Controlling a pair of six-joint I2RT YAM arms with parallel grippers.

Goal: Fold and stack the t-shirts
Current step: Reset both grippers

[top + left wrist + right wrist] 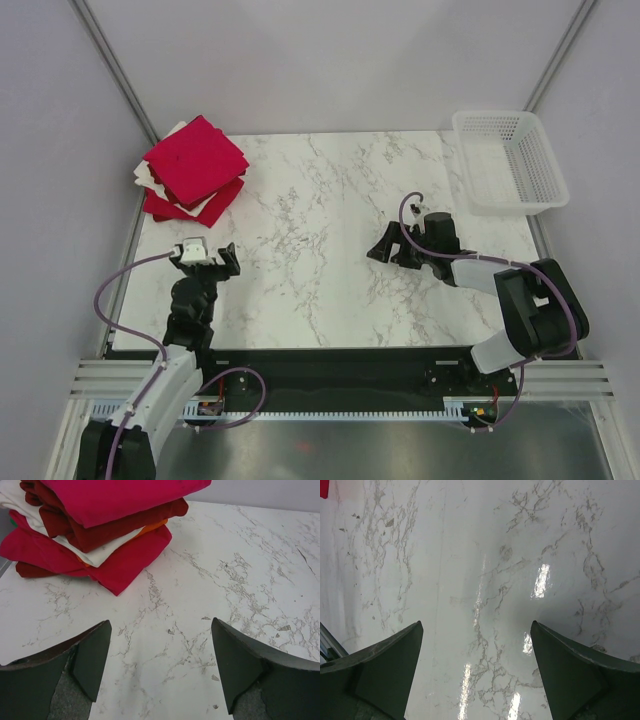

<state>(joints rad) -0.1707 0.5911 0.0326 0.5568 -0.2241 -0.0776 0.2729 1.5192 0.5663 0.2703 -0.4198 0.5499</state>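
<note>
A stack of folded t-shirts (194,170) lies at the table's far left corner, a bright crimson one on top, with dark red, cream and red ones under it. The stack fills the upper left of the left wrist view (95,525). My left gripper (205,258) is open and empty, just in front of the stack, over bare marble (159,665). My right gripper (385,248) is open and empty over the table's right half (476,680). A sliver of red cloth (324,487) shows at the top left corner of the right wrist view.
A white plastic lattice basket (508,160) stands at the far right corner, with nothing visible in it. The white marble table (320,260) is ringed by grey walls, with metal posts at the back corners. A metal rail runs along the near edge.
</note>
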